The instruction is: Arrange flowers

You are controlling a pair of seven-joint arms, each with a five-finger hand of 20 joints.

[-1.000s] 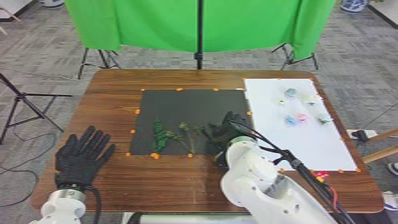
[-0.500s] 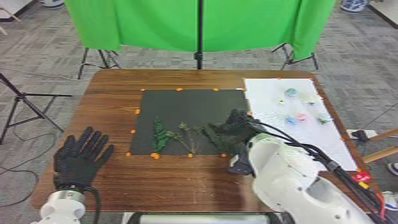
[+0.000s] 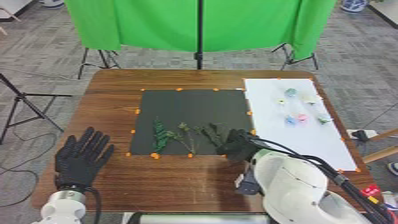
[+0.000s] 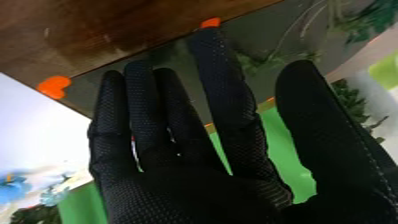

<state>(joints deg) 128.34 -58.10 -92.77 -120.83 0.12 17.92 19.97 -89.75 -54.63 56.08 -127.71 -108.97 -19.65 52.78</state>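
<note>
The head view shows you the right hand (image 3: 236, 146) by the greens (image 3: 160, 136) on the black mat (image 3: 200, 105), flowers (image 3: 302, 118) on the white sheet (image 3: 293, 145); the wrist view, its straight fingers (image 4: 222, 85), thumb apart. Your left hand (image 3: 80, 161) is open.

7 o'clock: left arm (image 3: 64, 208), white, silvery collar (image 3: 69, 193) | 5 o'clock: right arm (image 3: 286, 175), white, rounded, black cables (image 3: 330, 171) | gloves (image 3: 78, 164): black mesh, pale stitching
</note>
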